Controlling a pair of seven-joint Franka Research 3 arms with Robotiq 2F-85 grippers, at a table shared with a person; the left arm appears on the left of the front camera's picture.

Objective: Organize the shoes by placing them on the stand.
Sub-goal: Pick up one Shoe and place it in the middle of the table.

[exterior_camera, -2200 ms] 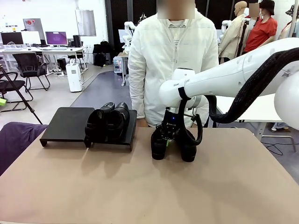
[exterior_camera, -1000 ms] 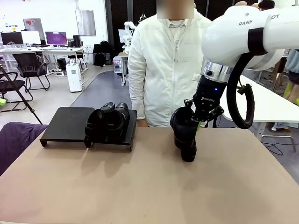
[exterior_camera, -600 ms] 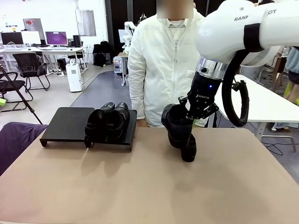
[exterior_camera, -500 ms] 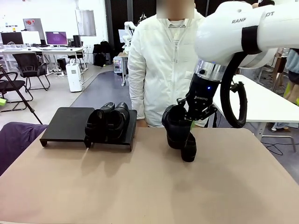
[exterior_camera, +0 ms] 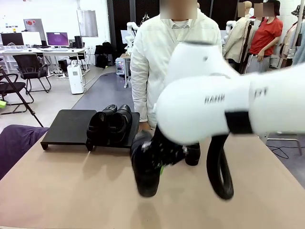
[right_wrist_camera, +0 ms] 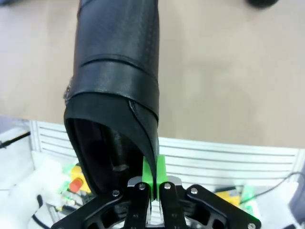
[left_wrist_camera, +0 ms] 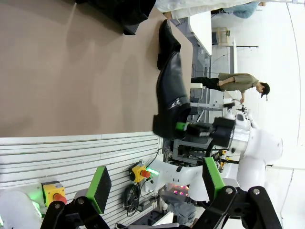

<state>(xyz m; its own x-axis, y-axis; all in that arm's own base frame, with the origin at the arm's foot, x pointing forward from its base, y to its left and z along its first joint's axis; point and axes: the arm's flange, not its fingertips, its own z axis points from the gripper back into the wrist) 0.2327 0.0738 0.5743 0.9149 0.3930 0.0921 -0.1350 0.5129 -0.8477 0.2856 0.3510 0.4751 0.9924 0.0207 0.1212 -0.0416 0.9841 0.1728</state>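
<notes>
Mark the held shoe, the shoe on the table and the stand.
held shoe (right_wrist_camera: 119,45), right wrist view, vamp.
shoe on the table (exterior_camera: 193,155), front view, toe.
stand (exterior_camera: 70,125), front view, bare left section.

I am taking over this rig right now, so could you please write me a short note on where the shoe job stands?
Right gripper: shut on the rim of one shoe, holding it over the table in front of the stand.
Left gripper: open, holding nothing.
Done: two shoes sit side by side on the stand's right half.
Left: place the held shoe, then fetch the last shoe lying on the table behind the right arm. Both probably go on the stand's left half.
</notes>
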